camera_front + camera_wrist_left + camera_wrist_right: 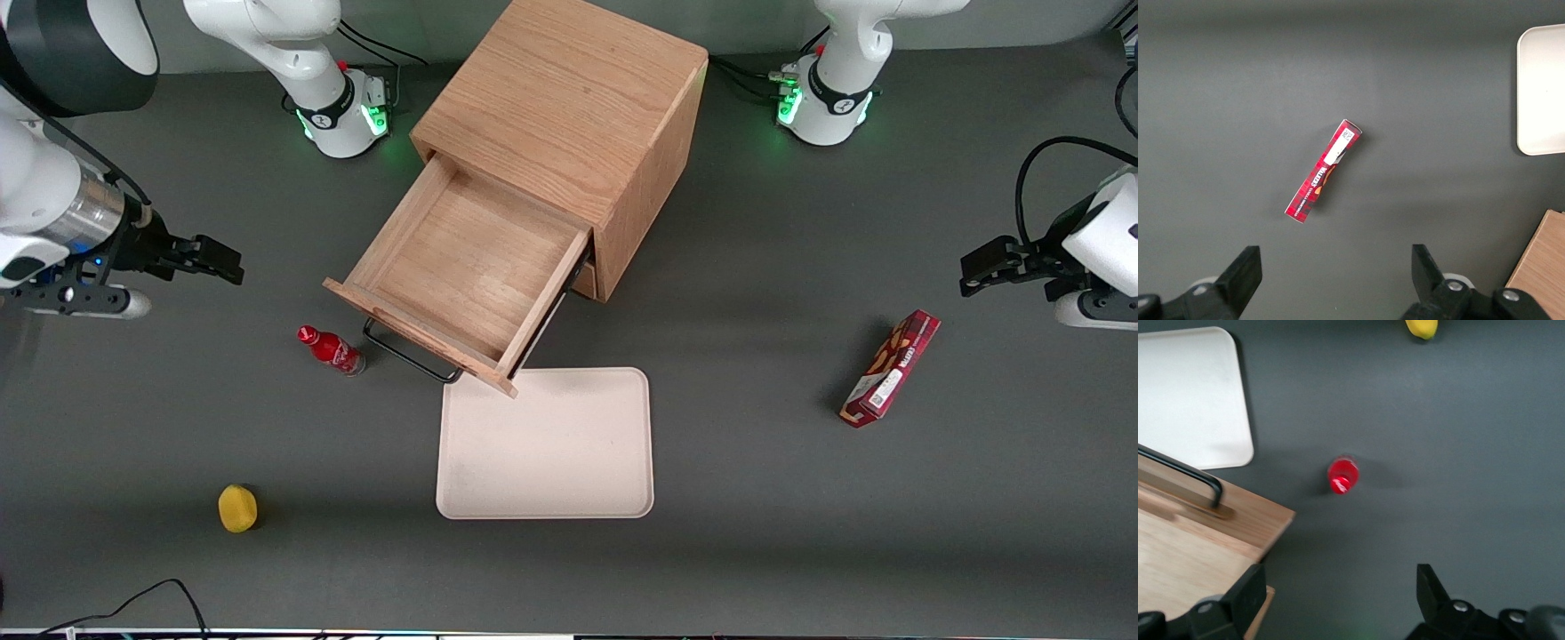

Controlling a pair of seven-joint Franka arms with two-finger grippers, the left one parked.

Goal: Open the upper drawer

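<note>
The light-oak cabinet [569, 98] stands at the middle of the table. Its upper drawer [462, 267] is pulled far out, showing a bare wooden floor with nothing in it. The thin black bar handle [411, 356] sits on the drawer's front, facing the front camera. My gripper [222, 260] hovers open above the table toward the working arm's end, apart from the drawer and holding nothing. The right wrist view shows the drawer's front corner [1198, 540] and handle [1185, 475] beside the open gripper [1338, 587].
A small red bottle [331, 349] [1342, 475] stands next to the handle. A cream tray [546, 444] [1188, 393] lies in front of the drawer. A yellow fruit [237, 508] sits nearer the front camera. A red box [891, 368] [1323, 171] lies toward the parked arm's end.
</note>
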